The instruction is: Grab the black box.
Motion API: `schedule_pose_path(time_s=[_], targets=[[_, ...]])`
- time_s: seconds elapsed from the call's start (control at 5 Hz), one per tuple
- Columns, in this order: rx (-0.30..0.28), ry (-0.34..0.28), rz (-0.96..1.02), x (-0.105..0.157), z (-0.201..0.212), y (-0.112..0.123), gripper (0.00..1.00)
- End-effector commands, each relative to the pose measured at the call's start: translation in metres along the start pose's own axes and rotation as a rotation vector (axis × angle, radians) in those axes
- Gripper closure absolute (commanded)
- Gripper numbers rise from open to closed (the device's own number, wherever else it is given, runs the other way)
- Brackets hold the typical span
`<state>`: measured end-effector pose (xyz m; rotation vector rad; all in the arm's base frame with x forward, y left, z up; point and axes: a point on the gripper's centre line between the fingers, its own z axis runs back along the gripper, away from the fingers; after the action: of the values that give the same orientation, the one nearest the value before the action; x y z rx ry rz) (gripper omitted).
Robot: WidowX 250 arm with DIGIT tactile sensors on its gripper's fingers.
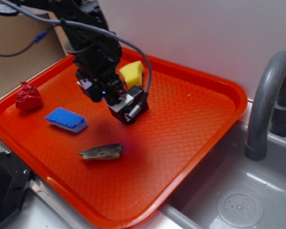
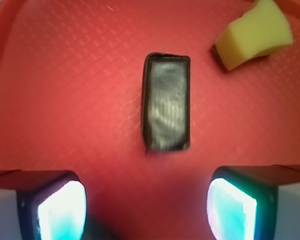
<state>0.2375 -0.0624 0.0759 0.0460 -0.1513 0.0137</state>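
The gripper [image 2: 147, 210] hangs with fingers spread, empty, above the black box [image 2: 166, 102] near the tray's [image 1: 190, 143] far edge; stiff, glossy, likely slippery; pinch its long sides.

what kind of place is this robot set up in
Probably a kitchen-style sink counter, likely a lab mock-up. An orange tray sits beside a grey sink basin with a faucet and drain. Sponges lie on the tray, blue and yellow.
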Motion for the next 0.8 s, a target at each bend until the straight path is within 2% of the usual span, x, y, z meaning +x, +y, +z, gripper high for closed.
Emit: schedule_pose_path(time_s=[0.0, 0.2, 0.4, 0.6], targets=[[0.046, 0.015, -0.018, 0.036, -0.015, 0.015, 0.0], [0.004, 0.077, -0.017, 0.043, -0.035, 0.022, 0.0], [0.061, 0.152, 0.014, 0.044, -0.051, 0.026, 1.0], [0.067, 0.14, 0.033, 0.044, -0.049, 0.028, 1.0]])
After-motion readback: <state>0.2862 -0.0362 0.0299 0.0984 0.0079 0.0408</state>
